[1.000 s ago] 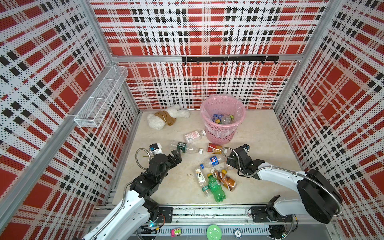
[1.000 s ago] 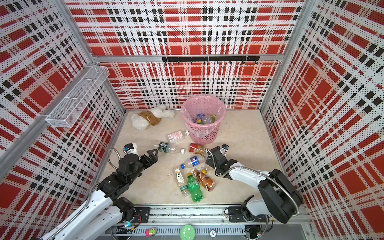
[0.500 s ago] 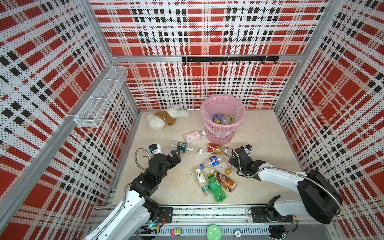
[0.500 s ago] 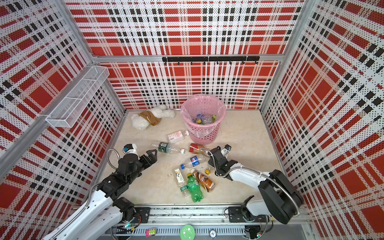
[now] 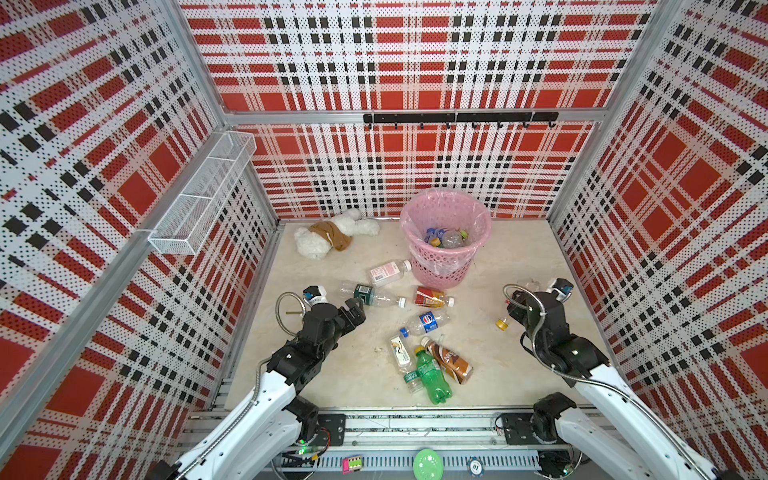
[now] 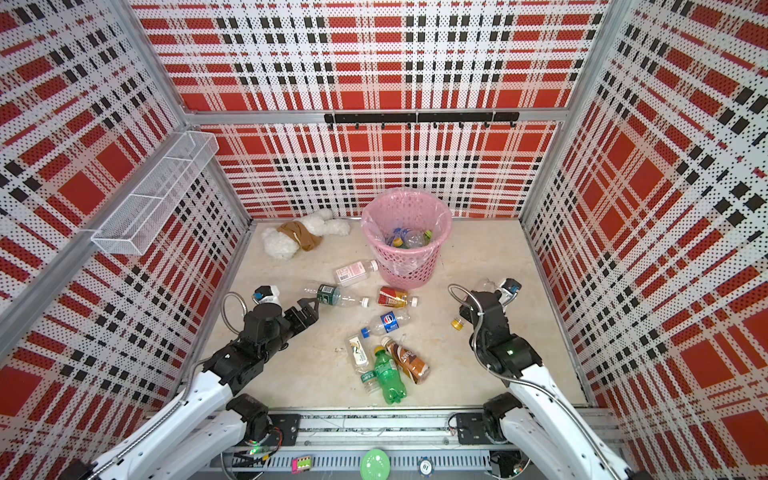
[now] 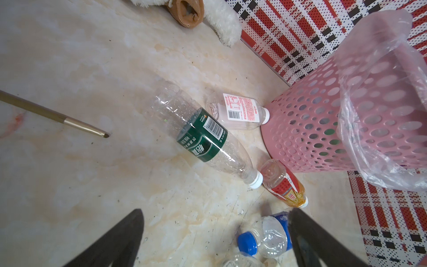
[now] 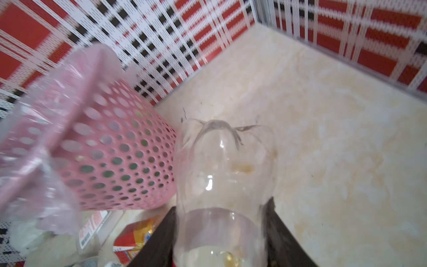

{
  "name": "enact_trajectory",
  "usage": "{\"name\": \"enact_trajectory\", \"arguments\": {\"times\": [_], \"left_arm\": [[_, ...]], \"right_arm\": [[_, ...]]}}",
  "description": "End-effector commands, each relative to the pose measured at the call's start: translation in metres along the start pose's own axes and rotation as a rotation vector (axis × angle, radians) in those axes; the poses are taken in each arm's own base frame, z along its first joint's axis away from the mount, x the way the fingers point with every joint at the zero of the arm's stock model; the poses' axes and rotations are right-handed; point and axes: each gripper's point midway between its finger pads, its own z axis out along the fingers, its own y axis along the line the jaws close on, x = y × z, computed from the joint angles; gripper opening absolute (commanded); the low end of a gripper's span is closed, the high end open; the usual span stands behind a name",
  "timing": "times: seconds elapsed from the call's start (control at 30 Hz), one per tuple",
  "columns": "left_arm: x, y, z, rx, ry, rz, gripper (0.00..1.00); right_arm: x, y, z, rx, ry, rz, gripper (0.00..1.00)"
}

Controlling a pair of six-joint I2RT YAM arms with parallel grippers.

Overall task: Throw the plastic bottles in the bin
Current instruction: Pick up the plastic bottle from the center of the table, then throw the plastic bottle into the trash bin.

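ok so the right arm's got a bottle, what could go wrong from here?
1. The right gripper holds the clear bottle with most of its body sticking out past the fingers; it could pivot or slip during the lift.
2. The bin has a loose liner flaring over its rim; a low pass may snag it or tip the bin.
3. Yellowish residue sits in the bottle, and a yellow cap sits on its neck; if the cap is loose, it might drip.

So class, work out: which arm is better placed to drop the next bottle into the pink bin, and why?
Right. The right claw is shut on a clear bottle, with the bin close by. The left claw is open and empty, hovering by the green-labelled bottle.
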Motion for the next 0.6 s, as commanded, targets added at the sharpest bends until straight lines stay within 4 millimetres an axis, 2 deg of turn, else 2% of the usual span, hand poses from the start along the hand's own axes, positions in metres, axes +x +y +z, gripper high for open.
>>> {"name": "enact_trajectory", "arguments": {"times": [0.0, 0.17, 0.3, 0.43, 0.57], "left_arm": [[-0.001, -0.001, 0.001, 0.018, -0.012, -0.023, 0.99], [-0.002, 0.003, -0.007, 0.016, -0.022, -0.034, 0.99], [-0.002, 0.01, -0.016, 0.002, -0.031, -0.042, 0.99], [-0.001, 0.017, -0.023, -0.005, -0.039, -0.054, 0.99], [0.004, 0.026, -0.029, -0.009, -0.049, -0.091, 0.99]], "right_arm": [[-0.044, 0.017, -0.012, -0.013, -0.113, -0.122, 0.53], [-0.073, 0.063, -0.007, -0.113, -0.167, -0.18, 0.53], [-0.091, 0.12, 0.004, -0.249, -0.159, -0.244, 0.53], [-0.09, 0.176, 0.026, -0.384, -0.106, -0.269, 0.53], [-0.086, 0.22, 0.058, -0.44, -0.062, -0.307, 0.52]]}}
